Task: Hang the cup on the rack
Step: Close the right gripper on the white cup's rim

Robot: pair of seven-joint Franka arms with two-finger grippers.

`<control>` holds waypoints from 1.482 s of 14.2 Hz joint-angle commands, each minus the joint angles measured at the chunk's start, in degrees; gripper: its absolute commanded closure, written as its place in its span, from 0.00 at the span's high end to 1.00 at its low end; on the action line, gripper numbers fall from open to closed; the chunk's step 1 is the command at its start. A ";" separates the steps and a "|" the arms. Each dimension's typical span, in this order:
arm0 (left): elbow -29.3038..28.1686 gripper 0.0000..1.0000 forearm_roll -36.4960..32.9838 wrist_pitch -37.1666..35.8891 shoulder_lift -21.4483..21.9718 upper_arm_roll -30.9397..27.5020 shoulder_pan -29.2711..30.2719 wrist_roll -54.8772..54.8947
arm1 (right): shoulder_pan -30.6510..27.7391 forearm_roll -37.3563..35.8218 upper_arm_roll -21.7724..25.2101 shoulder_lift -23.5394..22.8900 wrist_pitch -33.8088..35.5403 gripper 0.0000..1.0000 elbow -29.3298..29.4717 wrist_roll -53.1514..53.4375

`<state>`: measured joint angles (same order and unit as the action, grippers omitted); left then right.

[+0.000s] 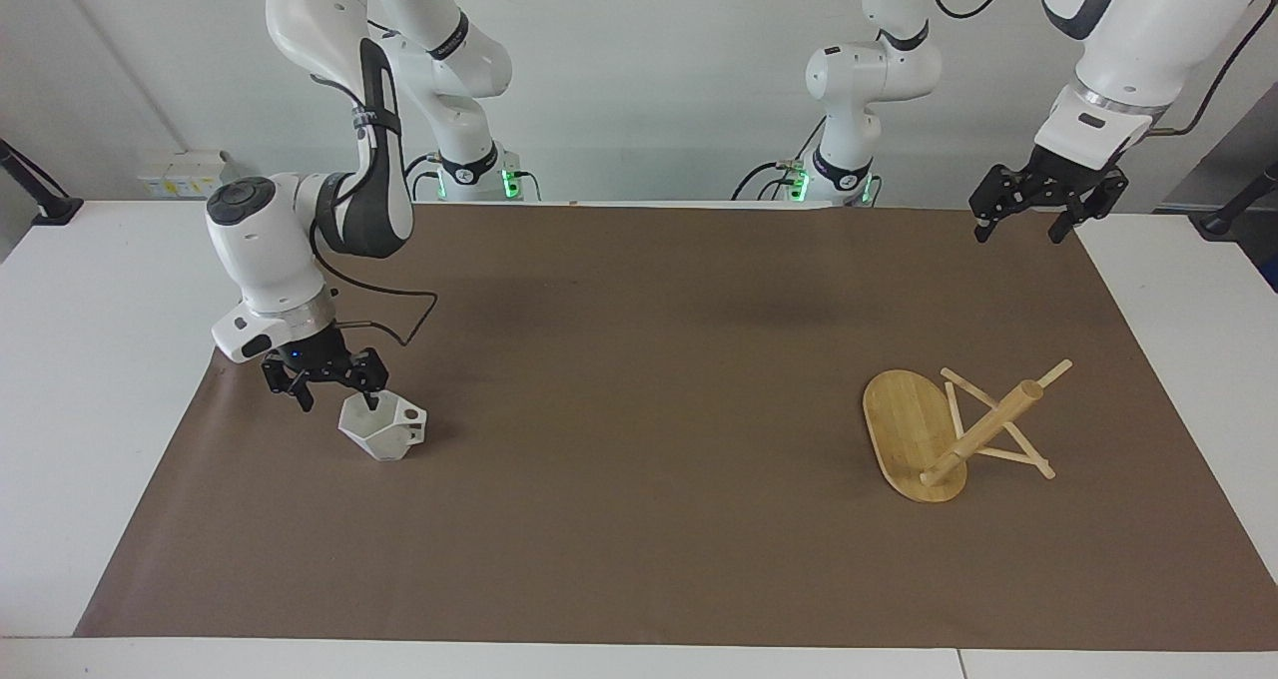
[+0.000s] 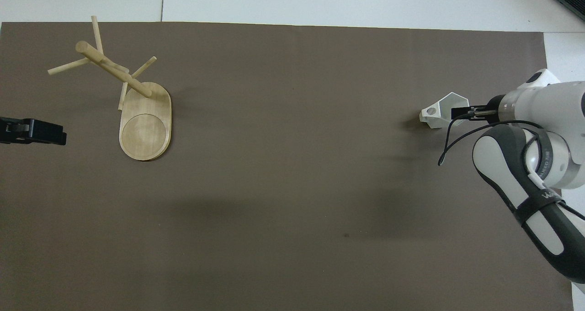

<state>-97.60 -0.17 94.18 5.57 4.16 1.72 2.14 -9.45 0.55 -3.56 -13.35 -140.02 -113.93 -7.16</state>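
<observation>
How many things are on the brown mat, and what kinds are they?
White cup: 1
Wooden rack, tipped over on its side: 1
Total: 2

One cup (image 1: 382,427), one rack (image 1: 949,429), one brown mat (image 1: 639,359), one table (image 1: 90,359), two grippers: right gripper (image 1: 332,386), left gripper (image 1: 1030,216).

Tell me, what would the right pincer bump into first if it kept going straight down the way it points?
Probably the cup: the right pincer is open and points down at its rim, one finger seemingly over the opening.
</observation>
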 commanded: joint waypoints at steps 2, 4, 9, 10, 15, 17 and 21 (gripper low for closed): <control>-0.40 1.00 -1.14 -0.58 0.50 0.50 0.48 -0.64 | -0.75 -0.90 -0.30 0.35 -1.57 1.00 -1.55 -0.48; -0.40 1.00 -1.14 -0.66 0.50 0.50 0.48 -0.64 | -0.83 -0.90 -0.30 -0.88 -3.05 1.00 -1.55 -0.48; -0.40 1.00 -1.14 -0.66 0.50 0.50 0.48 -0.64 | -0.92 -0.90 -0.39 -1.06 -3.33 1.00 -1.55 -0.48; -0.40 1.00 -1.14 -0.58 0.50 0.50 0.48 -0.64 | -0.92 -0.90 -0.39 -1.06 -3.15 1.00 -1.47 -0.57; -0.40 1.00 -1.14 -0.66 0.50 0.50 0.48 -0.64 | -0.92 -0.90 -0.39 -1.06 -2.80 0.91 -1.29 -0.57; -0.40 1.00 -1.14 -0.66 0.50 0.50 0.48 -0.64 | -0.92 -0.90 -0.39 -1.06 -2.71 0.74 -1.12 -0.57; -0.40 1.00 -1.14 -0.66 0.50 0.50 0.48 -0.64 | -0.92 -0.90 -0.39 -1.15 -2.62 0.38 -0.85 -0.48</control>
<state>-97.60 -0.17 94.18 5.57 4.16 1.72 2.14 -9.49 0.55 -3.46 -14.57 -142.01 -114.77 -7.16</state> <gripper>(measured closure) 0.000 0.515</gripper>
